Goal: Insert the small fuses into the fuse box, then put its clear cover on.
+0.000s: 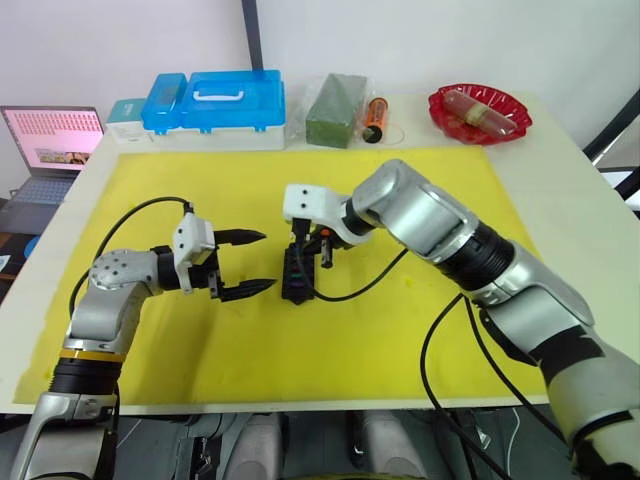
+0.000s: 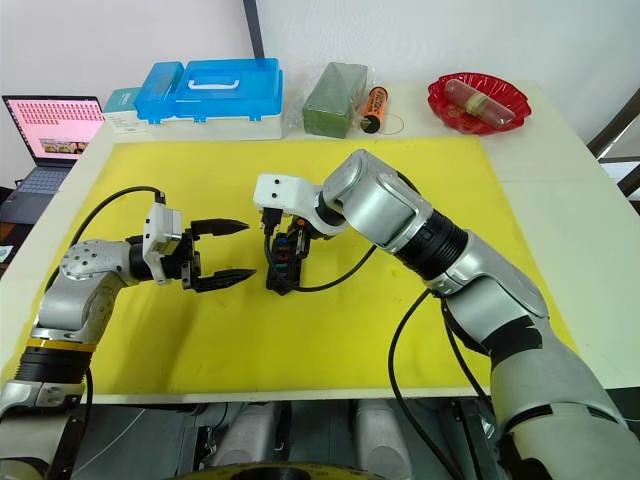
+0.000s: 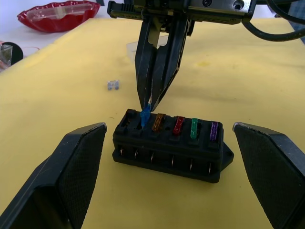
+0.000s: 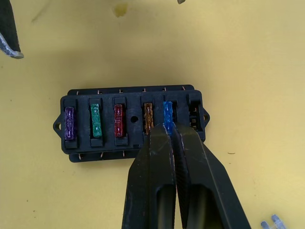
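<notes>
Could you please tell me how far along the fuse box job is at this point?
Four fuses, purple, green, red and amber, sit in the fuse box. The right hand is pressing a blue fuse into the fifth slot. The end slot is empty, a loose grey fuse lies on the yellow mat, and no cover is on.

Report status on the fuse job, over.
Right gripper shut on blue fuse, seating it in fuse box. Left gripper open beside box. One slot empty; grey fuse loose on mat.

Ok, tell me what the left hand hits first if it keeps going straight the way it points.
Most likely the fuse box: it sits straight ahead of the open left hand, between the lines of its fingers.
</notes>
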Tool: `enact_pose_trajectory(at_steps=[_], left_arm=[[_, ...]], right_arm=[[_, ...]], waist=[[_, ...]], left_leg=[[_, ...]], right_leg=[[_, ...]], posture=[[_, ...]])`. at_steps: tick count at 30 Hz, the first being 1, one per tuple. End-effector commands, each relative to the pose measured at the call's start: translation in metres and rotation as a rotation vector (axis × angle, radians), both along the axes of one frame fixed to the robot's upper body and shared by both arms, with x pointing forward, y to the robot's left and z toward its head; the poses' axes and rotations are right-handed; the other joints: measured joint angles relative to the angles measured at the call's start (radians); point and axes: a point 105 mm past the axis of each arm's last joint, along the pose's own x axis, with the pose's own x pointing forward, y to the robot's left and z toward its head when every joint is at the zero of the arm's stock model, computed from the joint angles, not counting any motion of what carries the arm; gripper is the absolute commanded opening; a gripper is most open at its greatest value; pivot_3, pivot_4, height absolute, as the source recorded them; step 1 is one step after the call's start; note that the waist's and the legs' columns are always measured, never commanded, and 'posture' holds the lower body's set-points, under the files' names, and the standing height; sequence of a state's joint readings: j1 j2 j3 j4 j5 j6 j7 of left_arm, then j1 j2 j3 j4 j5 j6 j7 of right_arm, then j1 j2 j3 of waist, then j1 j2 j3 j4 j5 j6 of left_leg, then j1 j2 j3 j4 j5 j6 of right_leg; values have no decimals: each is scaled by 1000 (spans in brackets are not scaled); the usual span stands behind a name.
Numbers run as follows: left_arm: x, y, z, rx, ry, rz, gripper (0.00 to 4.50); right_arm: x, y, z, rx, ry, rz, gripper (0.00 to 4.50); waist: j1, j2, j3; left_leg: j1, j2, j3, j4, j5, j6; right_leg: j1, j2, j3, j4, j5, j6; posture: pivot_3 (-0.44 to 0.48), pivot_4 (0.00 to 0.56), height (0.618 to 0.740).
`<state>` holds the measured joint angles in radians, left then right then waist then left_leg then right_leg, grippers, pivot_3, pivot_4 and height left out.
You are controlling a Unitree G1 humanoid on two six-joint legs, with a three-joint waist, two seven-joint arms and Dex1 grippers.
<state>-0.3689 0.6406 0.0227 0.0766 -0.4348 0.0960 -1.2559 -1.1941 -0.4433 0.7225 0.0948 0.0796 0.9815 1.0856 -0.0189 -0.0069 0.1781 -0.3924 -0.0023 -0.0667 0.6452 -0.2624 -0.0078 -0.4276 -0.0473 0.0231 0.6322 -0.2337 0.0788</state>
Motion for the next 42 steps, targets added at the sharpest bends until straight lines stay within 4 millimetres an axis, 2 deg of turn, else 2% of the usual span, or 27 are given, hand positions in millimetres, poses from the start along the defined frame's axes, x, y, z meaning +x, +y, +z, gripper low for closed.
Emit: enact_pose_trajectory(at_steps=[1,11,21,26,42], left_arm=[[2,0,11,-2,-50,-1,4500],[2,-1,12,-1,-50,-3,4500],[3,0,12,1,-51,0,4500],[3,0,12,2,-51,0,4500],[2,0,10,9,-50,0,4500]], right_arm=[[1,7,22,48,-54,23,31],[5,4,19,36,-58,10,31],[-6,8,29,72,0,36,31],[-1,7,30,72,-12,14,31],[4,4,17,55,-12,-8,31]], waist=[[0,0,0],[0,0,0],[0,0,0],[0,0,0],[0,0,0]], left_leg=[[0,0,0,0,0,0],[0,0,0,0,0,0],[0,0,0,0,0,0],[0,0,0,0,0,0],[0,0,0,0,0,0]], right_leg=[[0,0,0,0,0,0],[0,0,0,0,0,0],[0,0,0,0,0,0],[0,0,0,0,0,0],[0,0,0,0,0,0]], posture=[[0,150,740],[0,150,740],[0,150,740],[0,150,740],[0,150,740]])
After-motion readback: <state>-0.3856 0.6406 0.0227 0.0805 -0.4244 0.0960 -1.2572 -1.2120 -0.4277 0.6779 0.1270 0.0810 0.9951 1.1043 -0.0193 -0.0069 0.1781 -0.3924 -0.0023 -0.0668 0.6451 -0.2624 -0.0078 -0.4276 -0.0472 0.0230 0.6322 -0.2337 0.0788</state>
